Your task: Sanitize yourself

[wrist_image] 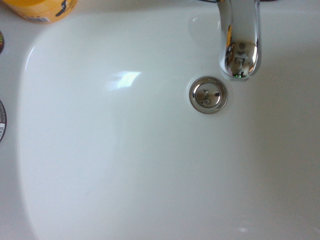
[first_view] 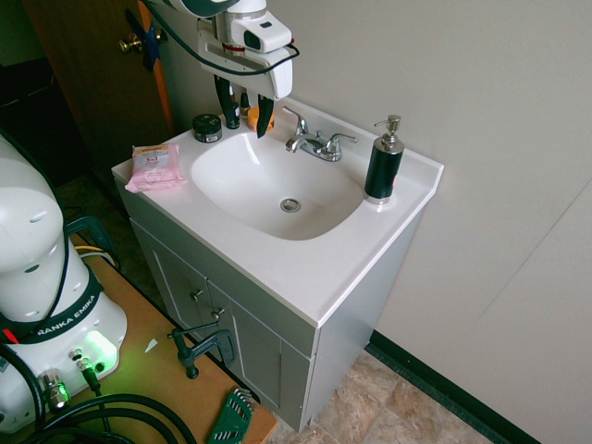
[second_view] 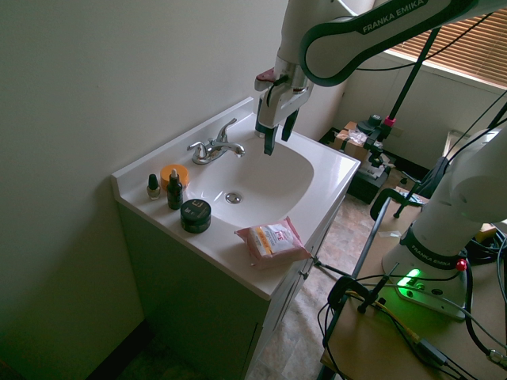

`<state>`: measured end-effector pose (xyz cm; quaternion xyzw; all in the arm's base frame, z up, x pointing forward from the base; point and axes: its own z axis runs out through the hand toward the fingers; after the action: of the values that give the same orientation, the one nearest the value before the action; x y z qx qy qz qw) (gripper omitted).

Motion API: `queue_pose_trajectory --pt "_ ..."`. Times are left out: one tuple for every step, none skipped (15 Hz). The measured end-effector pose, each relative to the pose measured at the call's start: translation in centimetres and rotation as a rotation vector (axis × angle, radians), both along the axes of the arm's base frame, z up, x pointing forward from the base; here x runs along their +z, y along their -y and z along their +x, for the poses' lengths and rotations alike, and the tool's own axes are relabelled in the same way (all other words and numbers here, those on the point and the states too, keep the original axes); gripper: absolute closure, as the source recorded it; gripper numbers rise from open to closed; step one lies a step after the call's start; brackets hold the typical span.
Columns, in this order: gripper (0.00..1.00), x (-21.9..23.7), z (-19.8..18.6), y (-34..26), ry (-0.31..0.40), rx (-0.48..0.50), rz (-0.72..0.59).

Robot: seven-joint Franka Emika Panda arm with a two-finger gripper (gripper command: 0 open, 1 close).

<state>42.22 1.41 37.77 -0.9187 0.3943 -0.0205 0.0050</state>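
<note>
Overhead, the hand [first_view: 246,110], fingers apart, hangs above a white sink [first_view: 277,180] on a bathroom vanity [first_view: 370,277].

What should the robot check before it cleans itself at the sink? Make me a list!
1. Gripper over the sink: ok, it hangs above the basin beside the faucet.
2. Fingers empty: ok, open and holding nothing.
3. Soap pump reachable: ok, upright on the counter corner with nothing in front of it.
4. Basin empty: ok, only the drain shows.
5. Water running: no, no stream shows under the spout.
6. Small things out of the way: ok, the jar, bottles and wipes pack sit on the counter edge.
</note>
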Motion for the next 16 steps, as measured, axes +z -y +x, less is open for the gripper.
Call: queue_pose_trajectory --pt "0.00 0.0 0.0 0.0 -0.001 -0.004 0.005" --pt "0.00 -0.1 0.0 0.0 -0.003 -0.009 0.012" --pt "0.00 -0.1 0.2 0.0 -0.002 -0.010 0.012" --pt "0.00 0.2 0.6 0.2 0.007 -0.014 0.011" --pt "0.00 0.9 1.6 0.7 0.026 -0.024 0.008" --pt "0.00 2.0 3.0 1.7 0.050 -0.041 0.006" --pt "0.00 3.1 4.8 3.2 0.073 -0.067 0.006" --pt "1.00 4.2 6.6 4.9 0.093 -0.097 0.006" --pt "1.00 5.0 8.3 6.7 0.107 -0.127 0.004" --pt "1.00 5.6 9.9 8.7 0.113 -0.157 0.003" --pt "1.00 6.2 11.2 10.5 0.117 -0.187 0.003" --pt "1.00 6.7 12.3 12.2 0.122 -0.215 0.004" --pt "1.00 7.1 13.1 13.8 0.125 -0.242 0.006" --pt "1.00 7.3 13.6 15.2 0.122 -0.264 0.007" --pt "1.00 7.6 14.0 16.3 0.121 -0.281 0.006" --pt "1.00 7.9 14.2 17.1 0.124 -0.296 0.006"
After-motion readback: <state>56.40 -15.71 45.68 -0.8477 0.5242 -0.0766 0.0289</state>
